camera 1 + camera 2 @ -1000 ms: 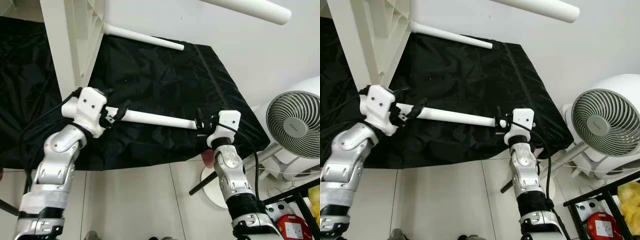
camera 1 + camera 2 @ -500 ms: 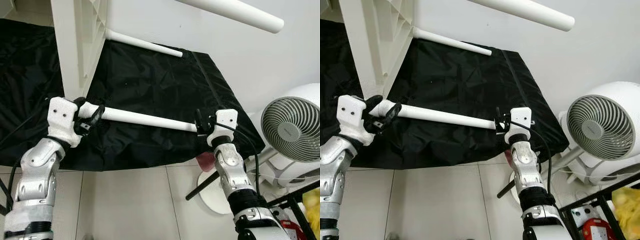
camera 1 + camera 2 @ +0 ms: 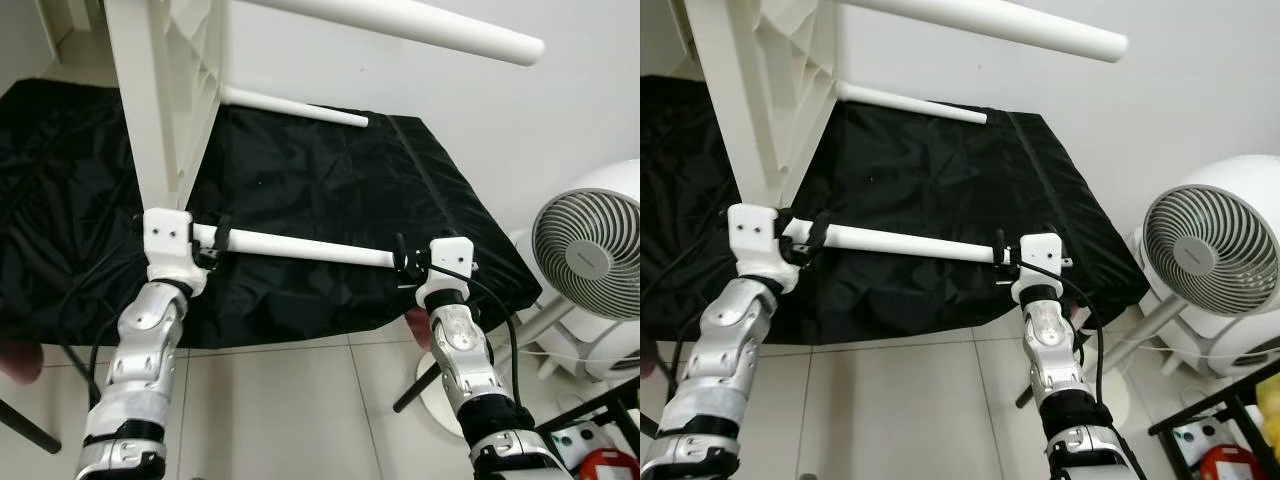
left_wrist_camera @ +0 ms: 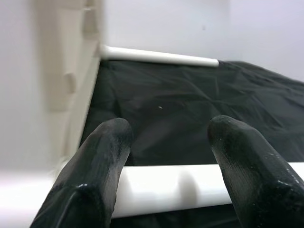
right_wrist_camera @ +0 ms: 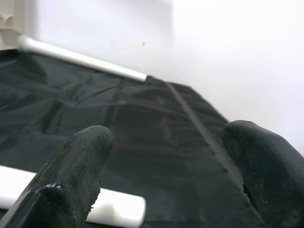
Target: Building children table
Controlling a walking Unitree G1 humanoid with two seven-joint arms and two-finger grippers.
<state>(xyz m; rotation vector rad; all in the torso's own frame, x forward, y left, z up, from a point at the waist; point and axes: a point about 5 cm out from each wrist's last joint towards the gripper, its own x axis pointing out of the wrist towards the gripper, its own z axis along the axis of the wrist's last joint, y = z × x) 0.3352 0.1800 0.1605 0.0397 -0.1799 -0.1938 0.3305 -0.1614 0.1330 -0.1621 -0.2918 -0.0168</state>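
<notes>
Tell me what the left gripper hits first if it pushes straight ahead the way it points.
Probably the black cloth. The left gripper straddles the white table leg, which lies low between its fingers; depth is unclear.

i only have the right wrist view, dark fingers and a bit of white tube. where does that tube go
Observer: The white table leg runs across in front of the robot over the black cloth, from the right gripper at its free end to the left gripper near the tabletop.
Operator: is the left one holding it
Observer: In the left wrist view its fingers sit either side of the leg with space showing, so it looks open around it.
Operator: what is the leg's far end at
Observer: It meets the corner of the white tabletop, which stands on edge on the cloth.
Operator: anything near my right arm
Observer: A white fan stands just to its right.
</notes>
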